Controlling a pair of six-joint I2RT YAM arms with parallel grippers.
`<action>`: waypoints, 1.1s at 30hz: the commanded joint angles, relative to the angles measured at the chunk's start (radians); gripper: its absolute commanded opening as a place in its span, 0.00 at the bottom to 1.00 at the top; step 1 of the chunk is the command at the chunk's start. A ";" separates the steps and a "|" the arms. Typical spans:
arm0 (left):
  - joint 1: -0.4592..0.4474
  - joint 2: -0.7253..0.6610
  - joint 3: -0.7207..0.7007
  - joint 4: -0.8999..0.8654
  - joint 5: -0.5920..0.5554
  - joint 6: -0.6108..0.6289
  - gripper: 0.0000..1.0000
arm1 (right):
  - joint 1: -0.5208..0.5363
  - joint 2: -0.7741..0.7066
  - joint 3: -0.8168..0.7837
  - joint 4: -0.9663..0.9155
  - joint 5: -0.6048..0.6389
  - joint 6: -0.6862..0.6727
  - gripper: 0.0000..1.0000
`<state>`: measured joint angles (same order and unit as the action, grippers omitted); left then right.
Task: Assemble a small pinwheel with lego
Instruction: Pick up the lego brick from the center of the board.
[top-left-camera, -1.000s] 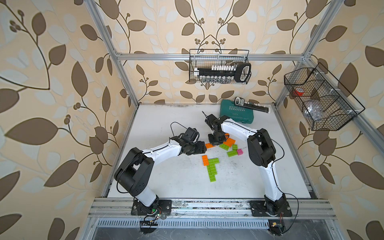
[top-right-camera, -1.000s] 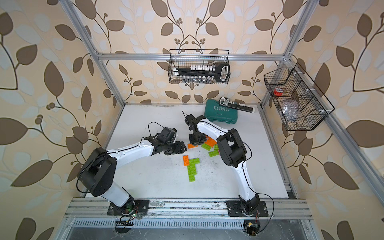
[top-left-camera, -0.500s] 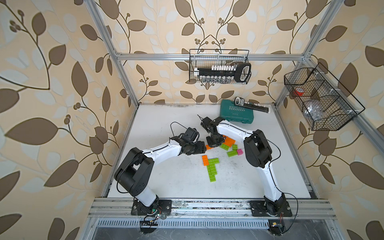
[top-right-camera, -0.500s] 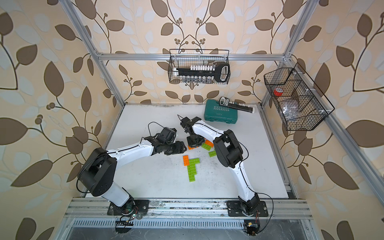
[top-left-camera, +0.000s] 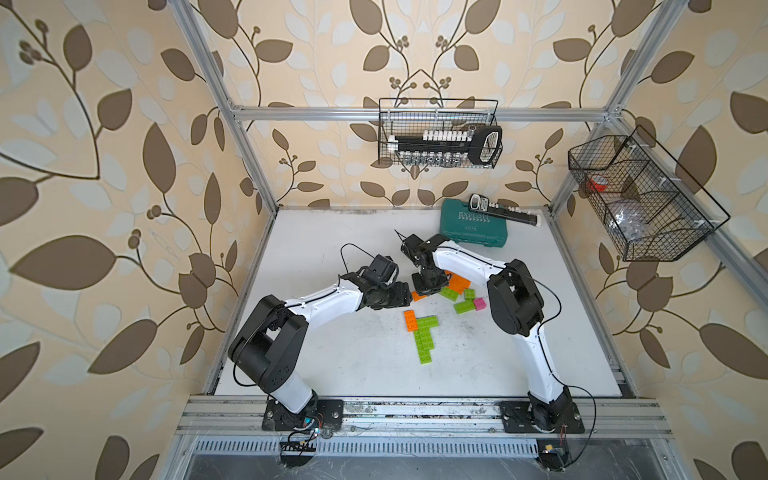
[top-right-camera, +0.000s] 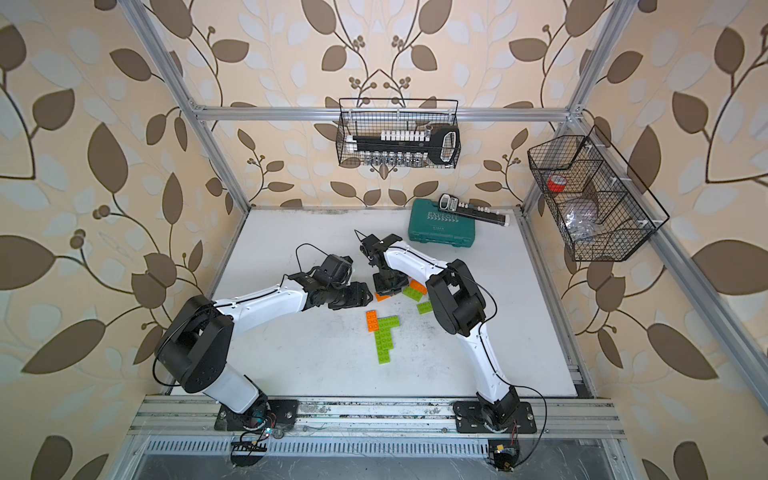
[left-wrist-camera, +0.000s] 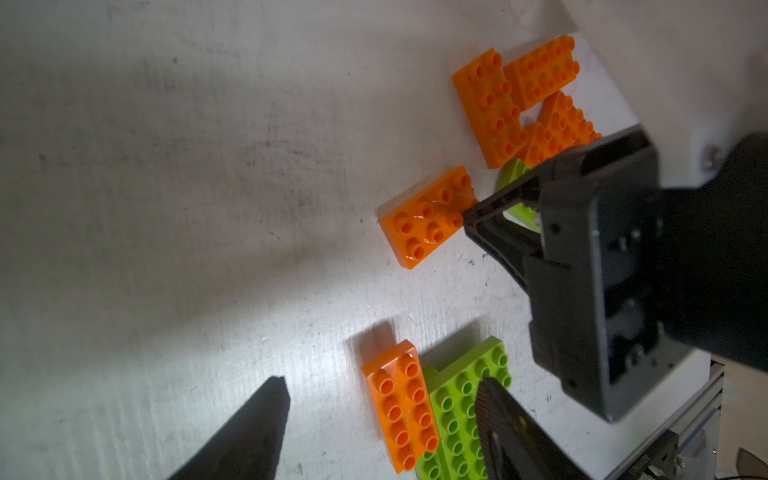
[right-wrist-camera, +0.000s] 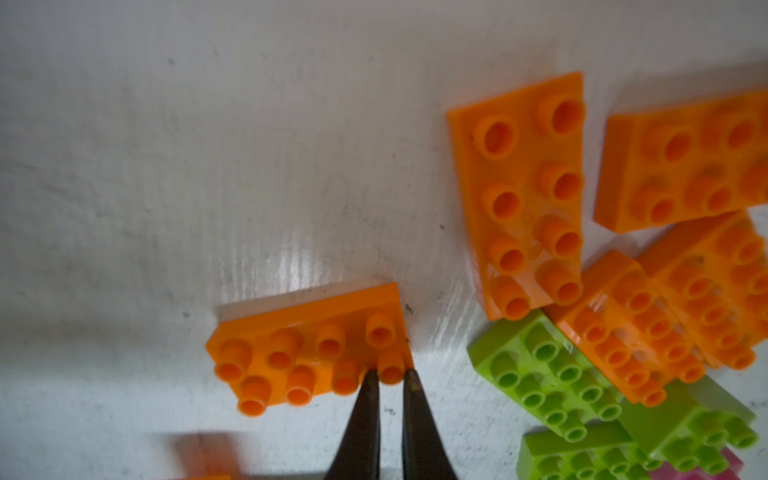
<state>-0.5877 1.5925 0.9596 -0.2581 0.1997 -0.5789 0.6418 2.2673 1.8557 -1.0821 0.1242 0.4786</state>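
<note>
While the right arm (top-left-camera: 469, 262) folds at its elbow and points straight down, the right hand (right-wrist-camera: 390, 376) pinches a corner stud of the orange brick (right-wrist-camera: 307, 345) lying flat on the surface (top-left-camera: 332, 249); the left hand (left-wrist-camera: 380, 388), stretched low nearby, is spread.

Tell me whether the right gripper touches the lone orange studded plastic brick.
Touching: the right wrist view shows the right gripper pinching a corner stud of the orange brick.
</note>
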 joint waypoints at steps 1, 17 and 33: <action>0.008 -0.037 -0.005 0.008 -0.016 -0.001 0.74 | 0.002 0.029 -0.026 -0.024 0.008 0.007 0.08; 0.020 -0.054 -0.023 0.015 -0.005 -0.012 0.74 | -0.001 0.032 0.012 -0.023 0.031 -0.040 0.18; 0.026 -0.057 -0.024 0.008 -0.002 -0.012 0.74 | -0.029 0.062 0.042 0.005 -0.033 -0.074 0.15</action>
<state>-0.5743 1.5719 0.9424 -0.2581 0.2005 -0.5858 0.6147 2.2829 1.8839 -1.0805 0.0967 0.4145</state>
